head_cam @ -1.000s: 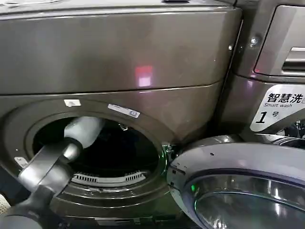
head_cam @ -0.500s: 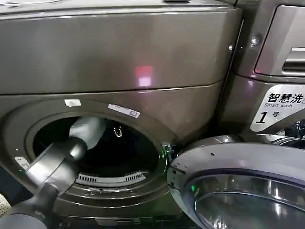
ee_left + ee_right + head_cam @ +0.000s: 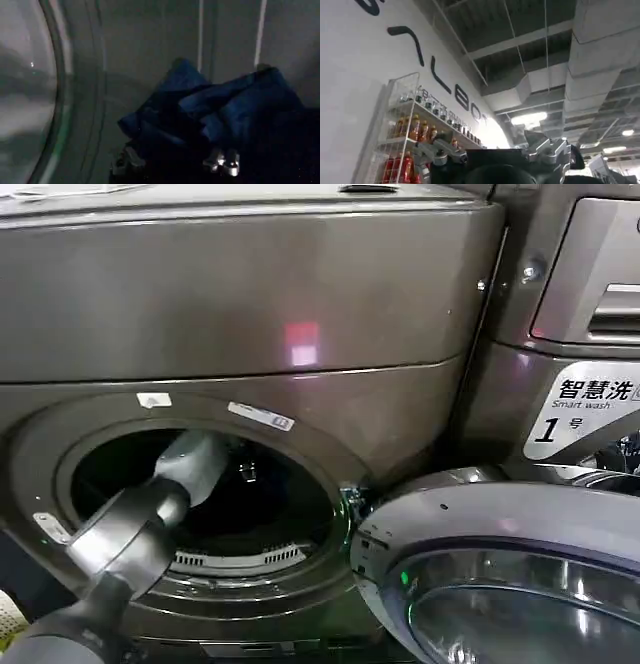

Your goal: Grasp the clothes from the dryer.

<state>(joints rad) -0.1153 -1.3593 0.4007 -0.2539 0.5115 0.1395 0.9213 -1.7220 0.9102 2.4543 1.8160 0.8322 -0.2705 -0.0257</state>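
Where drum darkens, clothes (image 3: 220, 117) heaped.

Navy-blue clothes (image 3: 220, 117), bronze-grey dryer (image 3: 250, 294) w/ white stickers, grey-rimmed door (image 3: 500, 524).

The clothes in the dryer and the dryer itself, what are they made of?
The clothes: soft dark blue fabric, probably woven cloth, since it bunches into folds. The dryer: likely painted or brushed metal, smooth bronze-grey with a shiny reflection; its open door seems glass inside a grey rim.

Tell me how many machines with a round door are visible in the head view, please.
2. The dryer fills the left and centre, its porthole open with the left arm reaching inside. A second machine with the "Smart wash" label stands at the right. Others may lie outside the view.
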